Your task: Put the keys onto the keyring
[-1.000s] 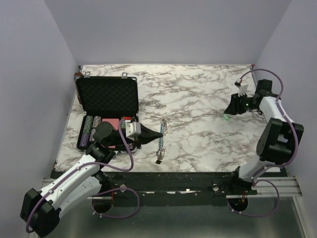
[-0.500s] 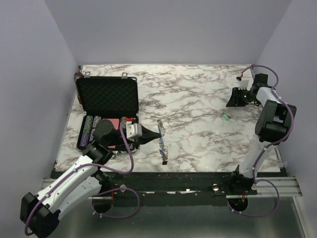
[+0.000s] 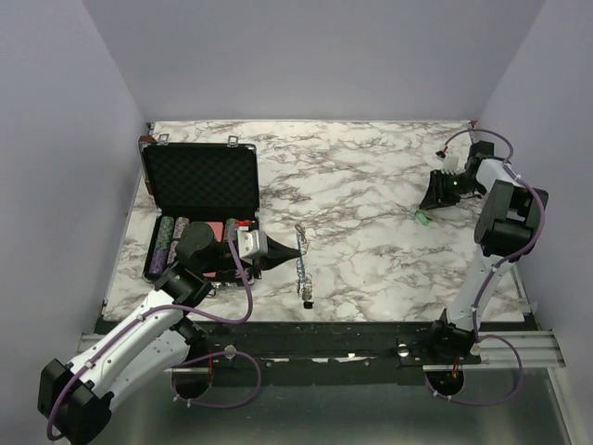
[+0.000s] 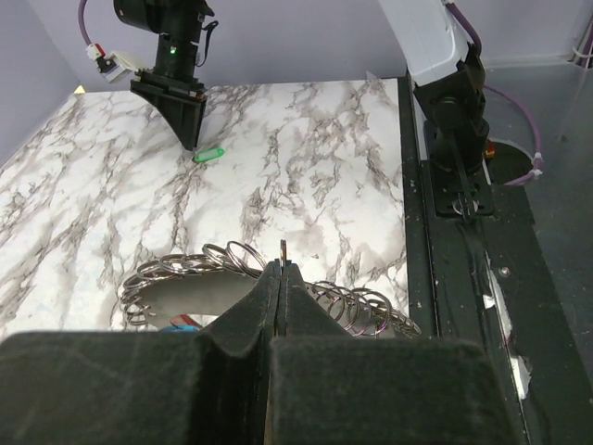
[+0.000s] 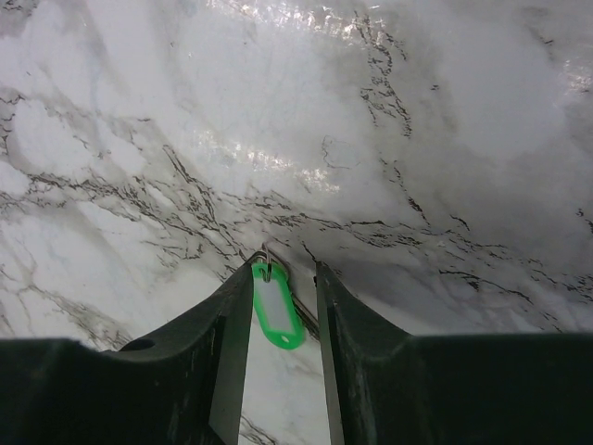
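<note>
Overall: white-and-grey marble worktop [image 3: 371,185], with both arms out over it and well apart.
Left gripper [image 3: 281,248] [image 4: 283,275]: well above the near-left part of the worktop, just right of the case [image 3: 199,181], pointing right.
Left jaws: pressed fully together. A thin metal edge stood up from between the tips, seemingly one loop of the keyring [image 3: 300,260] [image 4: 222,264] pinched there.
Keyring position: it was held up in the air as a line of small wire loops, running from the left tips toward the near edge. In the left wrist view it curved round just ahead of the tips.
Keyring near end: small dark piece [image 3: 308,301], too small to identify.
Right gripper [image 3: 433,202] [image 4: 190,139] [image 5: 287,267]: at the far right of the worktop, tips pointing down.
Right jaws: partly open, gripping nothing.
Green key [image 3: 422,219] [image 4: 208,154] [image 5: 275,313]: green plastic tag with a small metal ring at one end, flat on the worktop just beside the right tips. In the right wrist view it showed in the gap between the two fingers; contact could not be told. It was well apart from the keyring.
Case detail: black, foam-lined, lid open, with rows of chips [image 3: 167,243] in the lower half.
</note>
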